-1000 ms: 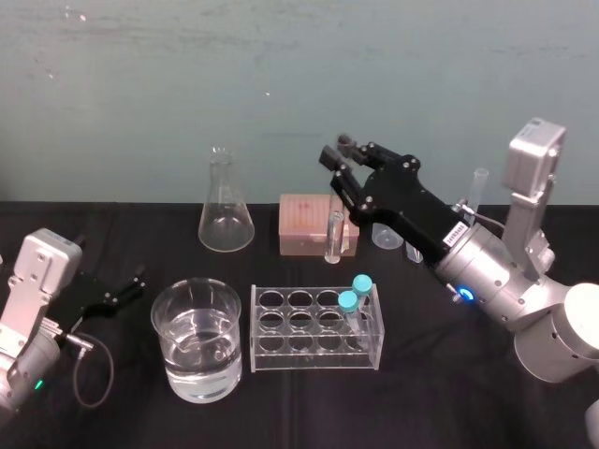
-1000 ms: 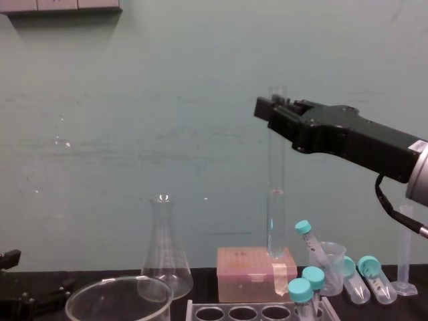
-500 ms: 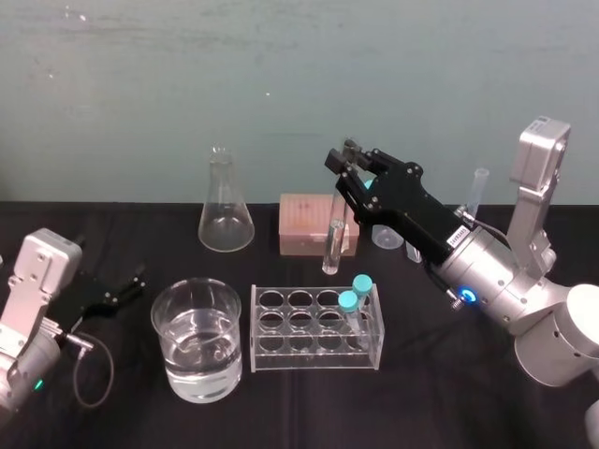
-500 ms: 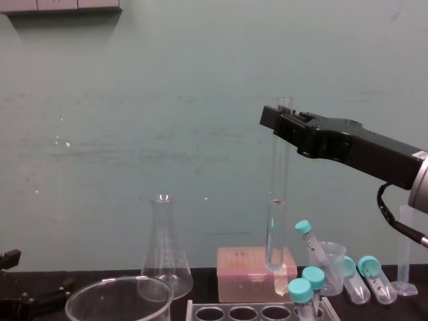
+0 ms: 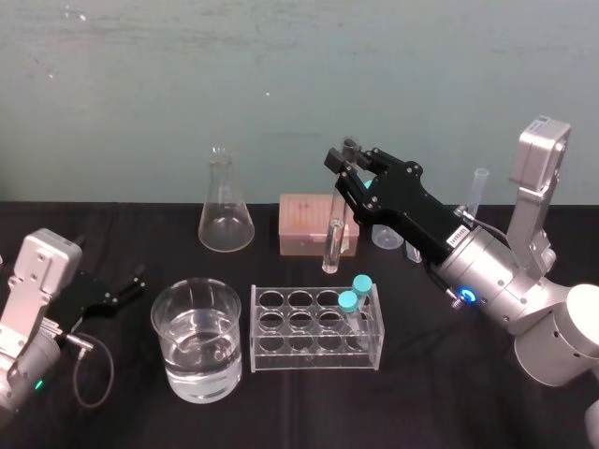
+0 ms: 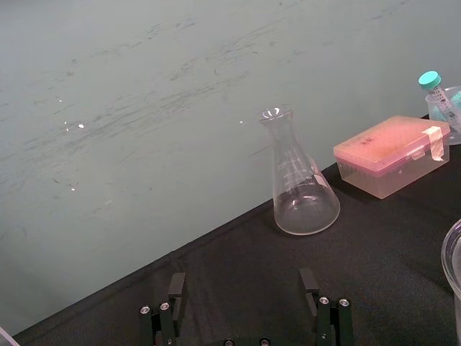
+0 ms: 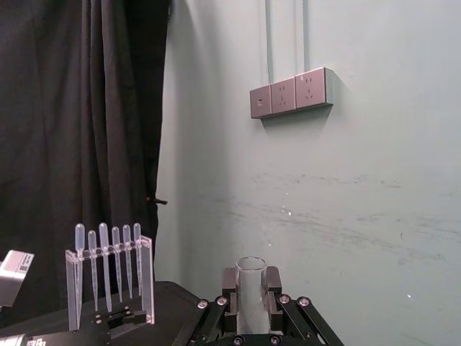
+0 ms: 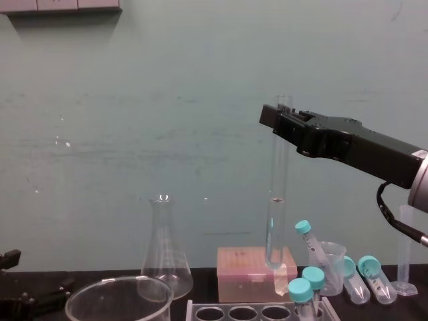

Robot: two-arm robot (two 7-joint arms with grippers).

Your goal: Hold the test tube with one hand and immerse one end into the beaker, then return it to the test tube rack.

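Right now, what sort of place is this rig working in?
Looks like a chemistry lab bench, possibly staged: a flask, a beaker of clear liquid and a tube rack on a black-covered table, with the right pincer holding a glass test tube. Left pincer sits idle at left.

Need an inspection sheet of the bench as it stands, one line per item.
Surface: black cloth table, no spills seen.
Job's things: test tube upright in the air, its bottom end higher than the rack, in no hole; beaker left of rack, part full of clear liquid.
Clutter: flask, pink box, two capped tubes in rack, cup, loose tubes, cylinder, pipette stand.
End effectors: right end effector shut on test tube near its top; left end effector open, parked low at table's left.
Cables: grey loop by left arm; black lead under right wrist.
Surroundings: teal wall, sockets, black curtain.
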